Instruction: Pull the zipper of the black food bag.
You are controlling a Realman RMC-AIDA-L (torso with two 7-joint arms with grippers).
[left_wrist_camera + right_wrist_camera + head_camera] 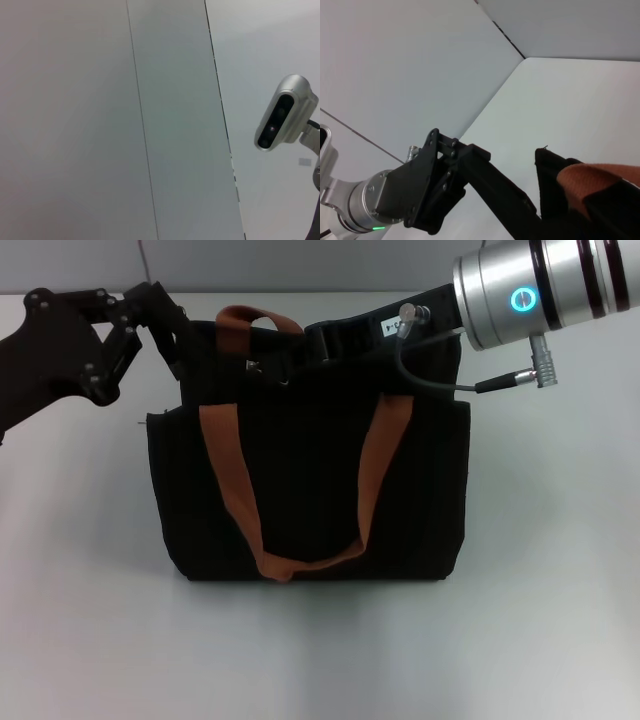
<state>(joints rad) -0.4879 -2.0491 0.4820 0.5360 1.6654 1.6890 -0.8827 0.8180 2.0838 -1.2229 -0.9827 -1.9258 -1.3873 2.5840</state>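
Your bag (315,490) stood upright mid-bench (540,640), near handle (300,565) drooped down its front. Left gripper (172,348) sat at the bag's top left corner, fingers closed on the fabric edge there. Right gripper (345,340) reached over the top by the zipper (262,368); I couldn't tell its finger state.

A bare lab or test booth, judging by the plain white table (560,620), the seamed white wall panels (100,120) behind it and a silver camera (282,120) mounted off to one side.
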